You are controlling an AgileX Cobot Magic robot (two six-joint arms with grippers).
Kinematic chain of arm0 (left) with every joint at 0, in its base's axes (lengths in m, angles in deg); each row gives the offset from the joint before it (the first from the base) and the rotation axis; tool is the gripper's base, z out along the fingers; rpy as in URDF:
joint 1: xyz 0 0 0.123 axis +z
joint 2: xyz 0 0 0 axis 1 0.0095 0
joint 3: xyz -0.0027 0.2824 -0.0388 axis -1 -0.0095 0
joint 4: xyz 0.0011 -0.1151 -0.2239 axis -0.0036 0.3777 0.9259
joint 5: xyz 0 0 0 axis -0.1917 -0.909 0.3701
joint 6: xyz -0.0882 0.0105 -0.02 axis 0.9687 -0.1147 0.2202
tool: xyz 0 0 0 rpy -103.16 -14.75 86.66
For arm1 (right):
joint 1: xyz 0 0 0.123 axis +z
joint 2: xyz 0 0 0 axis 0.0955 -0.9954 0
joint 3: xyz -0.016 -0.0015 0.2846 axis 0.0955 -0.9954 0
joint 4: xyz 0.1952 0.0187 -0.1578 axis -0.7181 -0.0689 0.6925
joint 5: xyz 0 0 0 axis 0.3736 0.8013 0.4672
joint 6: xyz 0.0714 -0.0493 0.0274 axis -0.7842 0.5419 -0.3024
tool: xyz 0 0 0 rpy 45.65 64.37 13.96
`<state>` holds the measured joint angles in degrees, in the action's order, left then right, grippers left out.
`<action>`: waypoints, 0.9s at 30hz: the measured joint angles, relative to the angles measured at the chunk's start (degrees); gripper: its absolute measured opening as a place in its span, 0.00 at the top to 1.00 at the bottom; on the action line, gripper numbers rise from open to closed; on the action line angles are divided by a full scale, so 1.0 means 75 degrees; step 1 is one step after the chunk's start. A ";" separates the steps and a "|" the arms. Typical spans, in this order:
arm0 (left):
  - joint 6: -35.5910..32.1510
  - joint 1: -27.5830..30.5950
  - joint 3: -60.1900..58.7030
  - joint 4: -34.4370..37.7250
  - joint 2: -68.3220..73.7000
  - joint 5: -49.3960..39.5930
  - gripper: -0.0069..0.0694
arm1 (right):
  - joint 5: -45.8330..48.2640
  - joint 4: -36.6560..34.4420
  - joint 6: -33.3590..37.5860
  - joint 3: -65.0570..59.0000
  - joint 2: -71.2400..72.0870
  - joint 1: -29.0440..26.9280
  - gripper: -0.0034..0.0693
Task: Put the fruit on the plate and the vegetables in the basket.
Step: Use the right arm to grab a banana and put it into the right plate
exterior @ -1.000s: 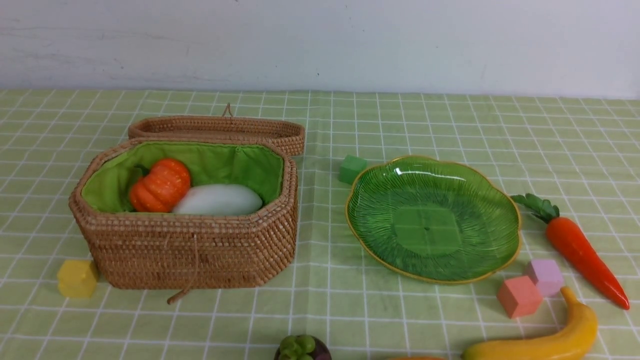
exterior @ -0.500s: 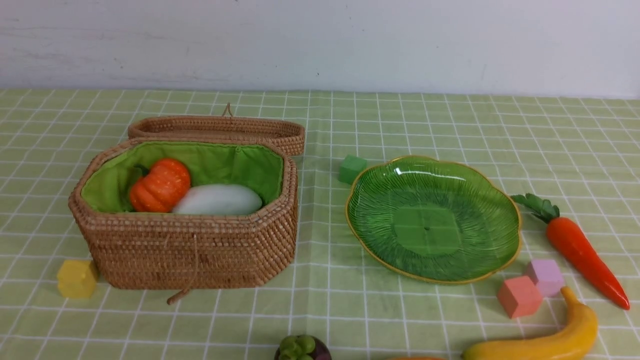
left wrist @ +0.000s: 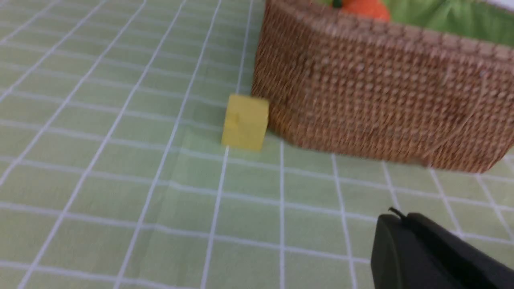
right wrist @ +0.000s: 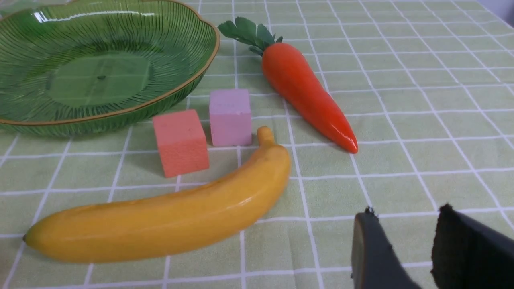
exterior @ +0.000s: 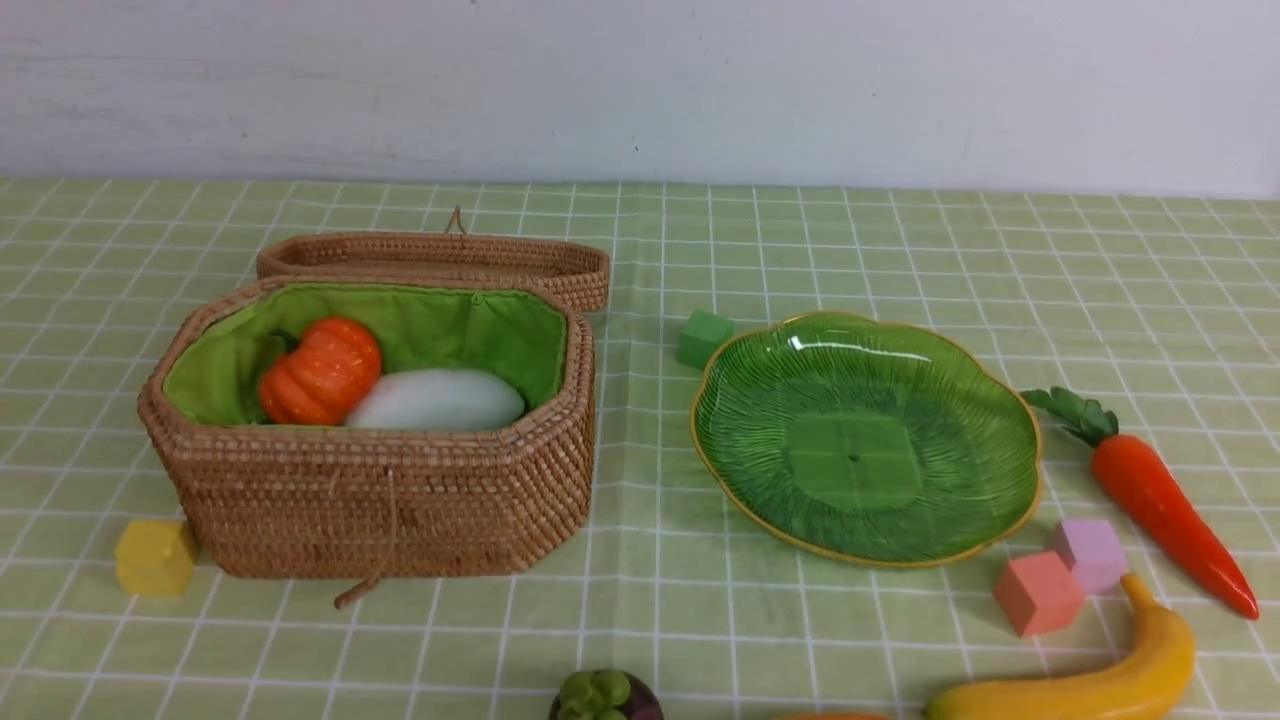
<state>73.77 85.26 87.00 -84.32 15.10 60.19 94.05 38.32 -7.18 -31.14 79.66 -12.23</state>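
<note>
The wicker basket (exterior: 380,500) stands open at the left, holding the ridged pumpkin (exterior: 320,370) and white eggplant (exterior: 437,400). The green glass plate (exterior: 1000,500) is empty at the right. The carrot (exterior: 1165,510) lies right of the plate; the banana (exterior: 1090,685) lies at the near right. The mangosteen (exterior: 603,697) sits at the near edge, with an orange sliver, perhaps the mango (exterior: 830,716), beside it. My left gripper (left wrist: 401,218) is shut and empty near the basket's front wall (left wrist: 381,108). My right gripper (right wrist: 405,212) is open and empty, near the banana (right wrist: 160,220) and carrot (right wrist: 305,92).
A yellow cube (exterior: 153,556) touches the basket's near left corner. A green cube (exterior: 703,337) sits behind the plate. Red (exterior: 1038,592) and pink (exterior: 1090,552) cubes lie between plate, banana and carrot. The basket's lid (exterior: 440,255) lies open behind it.
</note>
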 joint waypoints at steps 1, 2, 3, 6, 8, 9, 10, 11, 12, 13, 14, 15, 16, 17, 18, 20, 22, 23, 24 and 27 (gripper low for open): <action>0.0000 0.0100 -0.0020 0.0006 0.0000 -0.0129 0.93 | 0.0000 0.0000 0.0000 0.0000 0.0000 0.0000 0.62; 0.0000 0.0196 -0.0037 0.0006 0.0000 -0.0197 0.93 | 0.0000 0.0000 0.0000 0.0000 0.0000 0.0000 0.62; 0.0000 0.0209 -0.0035 0.0006 0.0000 -0.0198 0.93 | 0.0000 0.0000 0.0000 0.0000 0.0000 0.0000 0.62; 0.0000 0.0273 -0.0035 0.0014 0.0000 -0.0213 0.93 | 0.0000 0.0000 0.0000 0.0000 0.0000 0.0000 0.62; 0.0000 0.0281 -0.0035 0.0022 0.0000 -0.0220 0.93 | 0.0000 0.0000 0.0000 0.0000 0.0000 0.0000 0.62; 0.0000 0.0281 -0.0035 0.0022 0.0000 -0.0220 0.93 | 0.0000 0.0000 0.0000 0.0000 0.0000 0.0000 0.62; 0.0000 0.0287 -0.0035 0.0022 0.0000 -0.0220 0.93 | 0.0000 0.0000 0.0000 0.0000 0.0000 0.0000 0.62; 0.0000 0.0287 -0.0035 0.0022 0.0000 -0.0220 0.93 | 0.0000 0.0000 0.0000 0.0000 0.0000 0.0000 0.62; 0.0000 0.0287 -0.0035 0.0022 0.0000 -0.0220 0.92 | 0.0000 0.0000 0.0000 0.0000 0.0000 0.0000 0.62; 0.0000 0.0287 -0.0035 0.0022 0.0000 -0.0220 0.92 | 0.0000 0.0000 0.0000 0.0000 0.0000 0.0000 0.62; 0.0000 0.0287 -0.0035 0.0022 0.0000 -0.0220 0.92 | 0.0000 0.0000 0.0000 0.0000 0.0000 0.0000 0.62; 0.0000 0.0287 -0.0035 0.0022 0.0000 -0.0220 0.92 | 0.0000 0.0000 0.0000 0.0000 0.0000 0.0000 0.62; 0.0000 0.0287 -0.0035 0.0022 0.0000 -0.0220 0.92 | 0.0000 0.0000 0.0000 0.0000 0.0000 0.0000 0.62; 0.0000 0.0287 -0.0035 0.0022 0.0000 -0.0220 0.92 | 0.0000 0.0000 0.0000 0.0000 0.0000 0.0000 0.62; 0.0000 0.0287 -0.0035 0.0022 0.0000 -0.0220 0.92 | 0.0000 0.0000 0.0000 0.0000 0.0000 0.0000 0.62; 0.0000 0.0287 -0.0035 0.0022 0.0000 -0.0220 0.92 | 0.0000 0.0000 0.0000 0.0000 0.0000 0.0000 0.62; 0.0000 0.0287 -0.0035 0.0022 0.0000 -0.0220 0.91 | 0.0000 0.0007 0.0000 0.0000 0.0000 0.0000 0.62; 0.0000 0.0287 -0.0035 0.0022 0.0000 -0.0220 0.91 | 0.0000 0.0007 0.0000 0.0000 0.0000 0.0000 0.62; 0.0000 0.0287 -0.0035 0.0022 0.0000 -0.0220 0.91 | 0.0000 0.0007 0.0000 0.0000 0.0000 0.0000 0.62; 0.0000 0.0287 -0.0035 0.0022 0.0000 -0.0220 0.91 | 0.0000 0.0007 0.0000 0.0000 0.0000 0.0000 0.62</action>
<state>73.77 87.42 86.74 -84.15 15.10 58.54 94.05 38.37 -7.18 -31.14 79.66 -12.23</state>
